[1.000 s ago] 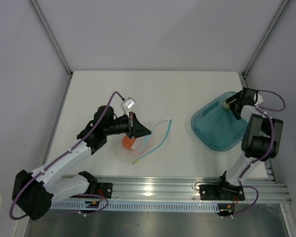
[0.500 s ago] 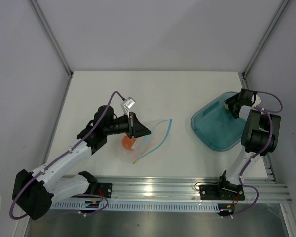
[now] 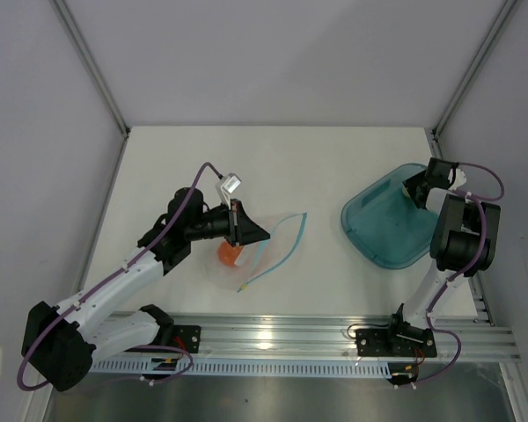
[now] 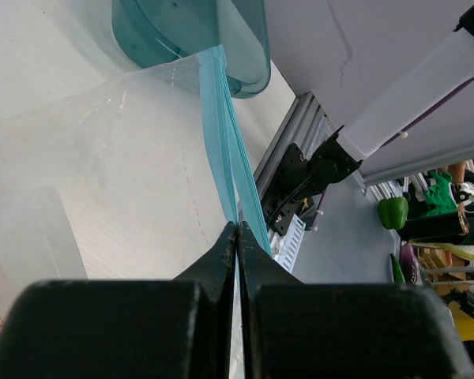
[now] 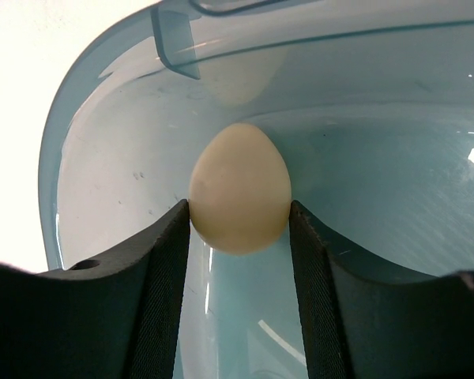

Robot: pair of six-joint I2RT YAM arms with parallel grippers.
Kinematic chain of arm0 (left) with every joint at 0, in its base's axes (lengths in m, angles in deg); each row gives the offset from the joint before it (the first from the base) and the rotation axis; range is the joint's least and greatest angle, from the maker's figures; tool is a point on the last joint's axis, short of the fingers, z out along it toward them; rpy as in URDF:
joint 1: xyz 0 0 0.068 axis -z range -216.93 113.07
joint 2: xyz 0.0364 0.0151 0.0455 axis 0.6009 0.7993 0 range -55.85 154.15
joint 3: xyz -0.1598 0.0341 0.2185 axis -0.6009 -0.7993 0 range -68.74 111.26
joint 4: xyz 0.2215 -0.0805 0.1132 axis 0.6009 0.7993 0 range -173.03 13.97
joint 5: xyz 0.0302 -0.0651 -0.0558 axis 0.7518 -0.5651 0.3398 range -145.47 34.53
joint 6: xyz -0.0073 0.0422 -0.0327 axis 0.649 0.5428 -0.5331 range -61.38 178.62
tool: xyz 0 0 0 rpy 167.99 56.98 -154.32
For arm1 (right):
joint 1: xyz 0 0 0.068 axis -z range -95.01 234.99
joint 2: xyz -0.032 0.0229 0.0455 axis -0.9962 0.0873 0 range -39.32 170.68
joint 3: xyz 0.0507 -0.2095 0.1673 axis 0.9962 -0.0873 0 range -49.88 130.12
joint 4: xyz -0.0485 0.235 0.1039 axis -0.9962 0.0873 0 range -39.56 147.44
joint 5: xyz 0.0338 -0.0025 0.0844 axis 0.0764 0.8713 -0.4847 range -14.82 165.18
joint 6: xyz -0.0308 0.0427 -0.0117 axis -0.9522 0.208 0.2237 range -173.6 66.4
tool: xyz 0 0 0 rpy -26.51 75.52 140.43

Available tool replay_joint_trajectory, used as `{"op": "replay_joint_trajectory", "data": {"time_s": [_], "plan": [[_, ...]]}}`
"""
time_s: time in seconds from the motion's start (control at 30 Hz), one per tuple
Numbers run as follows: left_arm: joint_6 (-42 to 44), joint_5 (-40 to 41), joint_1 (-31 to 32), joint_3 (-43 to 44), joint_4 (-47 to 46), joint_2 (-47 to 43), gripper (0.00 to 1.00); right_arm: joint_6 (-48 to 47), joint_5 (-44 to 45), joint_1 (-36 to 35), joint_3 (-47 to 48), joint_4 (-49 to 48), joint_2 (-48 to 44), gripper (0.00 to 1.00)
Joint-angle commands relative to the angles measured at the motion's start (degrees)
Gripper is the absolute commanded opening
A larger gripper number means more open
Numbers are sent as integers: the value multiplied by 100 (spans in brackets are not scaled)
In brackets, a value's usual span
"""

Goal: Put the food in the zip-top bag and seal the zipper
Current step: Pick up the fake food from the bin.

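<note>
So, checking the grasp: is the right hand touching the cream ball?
Touching. The right wrist view shows the cream ball held between both fingers of the right hand, with no gap on either side.

Orange lump in bag; ball outside

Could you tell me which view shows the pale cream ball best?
The right wrist view: the pale cream ball sits large between the right gripper's fingers. The top view barely shows it; the left wrist, nothing.

arms: white links, black joints | cables: purple, looped | right claw: black, ribbed
</note>
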Motion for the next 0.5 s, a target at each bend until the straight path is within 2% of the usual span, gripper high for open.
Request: {"op": "replay_joint_trajectory", "data": {"time_s": [0.0,0.13,0.33,0.47], "plan": [[-24,-116,45,271,-78,-56,1,-113,226,-6,-27,-175,43,43],[-15,-107,45,280,-52,-47,1,-130,234,-23,-132,-158,-97,36],[11,-28,45,350,1,-20,1,-139,226,-164,-650,-8,-1028,36],[125,157,45,403,352,-47,1,-200,68,-296,-1046,421,-1888,36]]}}
